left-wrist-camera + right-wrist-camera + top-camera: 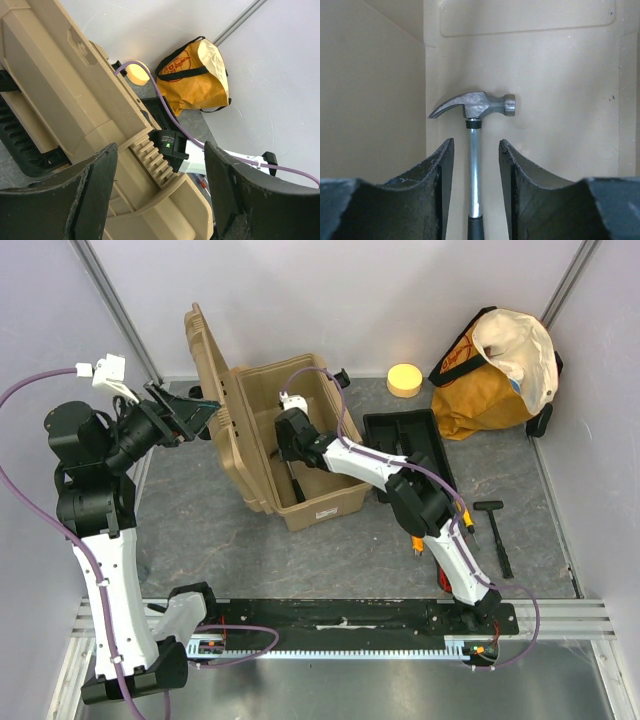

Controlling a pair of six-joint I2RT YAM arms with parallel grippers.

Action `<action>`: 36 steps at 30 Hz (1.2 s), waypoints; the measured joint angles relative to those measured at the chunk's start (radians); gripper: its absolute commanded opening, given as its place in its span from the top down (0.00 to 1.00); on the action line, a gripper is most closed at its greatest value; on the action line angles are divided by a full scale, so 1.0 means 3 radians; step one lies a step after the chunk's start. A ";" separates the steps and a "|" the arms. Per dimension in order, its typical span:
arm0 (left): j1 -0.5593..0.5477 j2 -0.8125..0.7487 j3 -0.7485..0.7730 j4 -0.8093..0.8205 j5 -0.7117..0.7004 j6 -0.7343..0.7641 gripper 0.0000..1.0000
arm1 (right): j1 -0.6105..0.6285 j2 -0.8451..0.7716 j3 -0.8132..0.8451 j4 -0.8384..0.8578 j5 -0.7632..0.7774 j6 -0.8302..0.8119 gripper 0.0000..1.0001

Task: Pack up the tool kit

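The tan toolbox (322, 506) stands open in the middle of the table, its lid (214, 390) upright on the left. My right gripper (293, 455) reaches down inside the box. In the right wrist view it (475, 144) is open, its fingers on either side of the silver shaft of a claw hammer (473, 105) that lies on the box floor, with gaps on both sides. My left gripper (193, 412) hovers just left of the lid. It (160, 150) is wide open and empty, looking along the lid (60, 85) and box rim.
A black tray (405, 438) lies right of the box. A yellow tape roll (404, 379) and the orange-yellow cloth bag (495, 370) sit at the back right. A black mallet (495, 532) lies on the table at the right. An orange-handled tool (418, 543) shows under the right arm.
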 measured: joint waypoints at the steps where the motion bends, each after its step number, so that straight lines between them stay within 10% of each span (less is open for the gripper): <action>1: -0.0001 0.0000 0.0000 0.0000 -0.0008 0.0001 0.24 | 0.0000 -0.0001 0.0025 -0.0014 0.0009 -0.0005 0.47; 16: -0.0020 -0.0001 0.0015 -0.0024 -0.0028 0.0003 0.24 | -0.0172 -0.1757 -0.0262 -0.0666 0.0787 -0.0263 0.30; 36: -0.0067 0.0010 0.0024 -0.0051 -0.0027 0.0005 0.24 | -0.2382 -0.4047 -0.3236 -0.1216 0.1273 0.0314 0.02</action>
